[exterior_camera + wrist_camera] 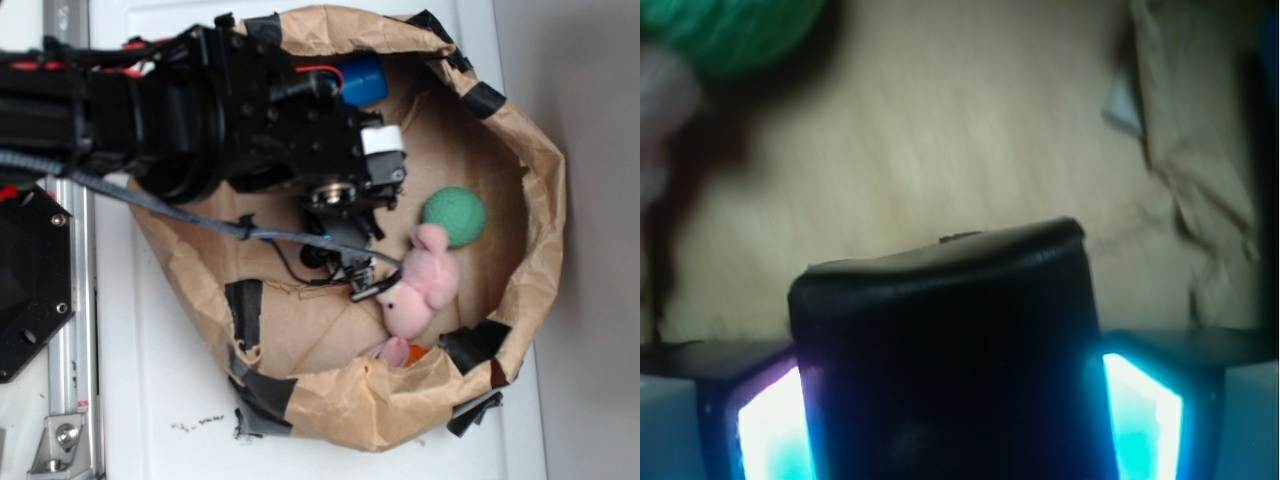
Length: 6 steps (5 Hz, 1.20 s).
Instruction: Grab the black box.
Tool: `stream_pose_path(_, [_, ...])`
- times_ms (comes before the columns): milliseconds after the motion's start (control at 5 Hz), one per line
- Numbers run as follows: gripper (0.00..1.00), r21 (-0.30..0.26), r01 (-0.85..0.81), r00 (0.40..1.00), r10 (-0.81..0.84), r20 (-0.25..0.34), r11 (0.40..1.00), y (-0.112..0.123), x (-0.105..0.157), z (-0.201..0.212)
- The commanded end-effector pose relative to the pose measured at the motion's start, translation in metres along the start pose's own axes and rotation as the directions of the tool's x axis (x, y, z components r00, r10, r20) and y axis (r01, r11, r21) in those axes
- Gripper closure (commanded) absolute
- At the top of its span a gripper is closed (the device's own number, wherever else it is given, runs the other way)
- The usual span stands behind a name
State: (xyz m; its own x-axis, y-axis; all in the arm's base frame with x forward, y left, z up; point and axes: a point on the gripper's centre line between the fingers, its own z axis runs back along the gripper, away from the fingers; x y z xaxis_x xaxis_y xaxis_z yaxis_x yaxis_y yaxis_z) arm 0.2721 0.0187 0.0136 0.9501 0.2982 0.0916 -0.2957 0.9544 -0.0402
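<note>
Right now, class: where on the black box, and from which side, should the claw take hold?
The wrist view shows the black box between the claw pads: grip its two flat opposite sides, coming from above, since the box is narrow enough to fit between them.

Looks like a robot lab bench: white table w/ metal rail, taped brown-paper bin.
</note>
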Motion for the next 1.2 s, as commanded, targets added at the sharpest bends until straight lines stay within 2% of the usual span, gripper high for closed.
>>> stream_pose_path(0, [1.0, -0.075, 0.071, 0.997, -0.069, 0.028, 0.995, -0.035, -0.003, 0.011])
stream_pose_path(400, [1.0, -0.05, 0.097, 0.995, -0.096, 0.026, 0.994, -0.028, -0.008, 0.027])
stream_pose_path(600, [1.0, 0.055, 0.196, 0.98, -0.198, 0.032, 0.979, -0.016, -0.009, 0.077])
stream_pose_path(800, [1.0, 0.122, 0.279, 0.956, -0.287, 0.056, 0.953, -0.006, -0.015, 0.129])
stream_pose_path(1000, [1.0, 0.129, 0.289, 0.952, -0.299, 0.07, 0.949, -0.002, -0.014, 0.166])
